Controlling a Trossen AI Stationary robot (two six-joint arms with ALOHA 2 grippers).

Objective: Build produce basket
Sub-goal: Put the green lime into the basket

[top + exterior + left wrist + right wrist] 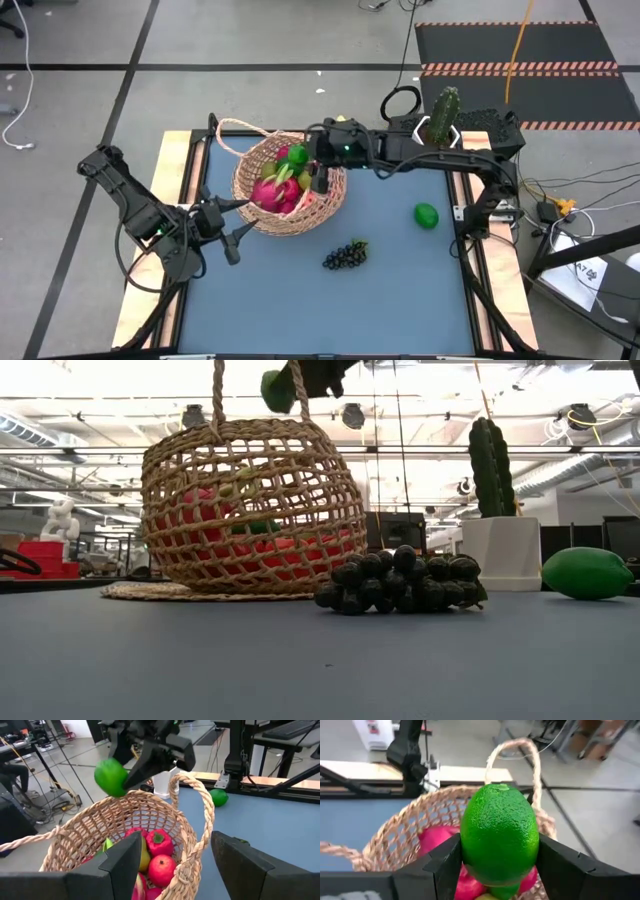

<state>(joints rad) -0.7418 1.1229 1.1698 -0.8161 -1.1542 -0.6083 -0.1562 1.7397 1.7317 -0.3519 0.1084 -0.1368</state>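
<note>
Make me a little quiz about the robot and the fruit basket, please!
1. True or false: the right gripper holds a lime above the basket.
2. Which fruit lies on the table nearest the basket? A) grapes B) banana C) orange
3. Fill in: the left gripper sits at the basket's ____ and holds nothing.

Key:
1. True. The lime sits between its fingers, over the basket's opening.
2. A. The dark grapes lie just beside the basket; a second lime lies farther off.
3. Rim. Its jaws stand open near the woven edge, empty.
</note>
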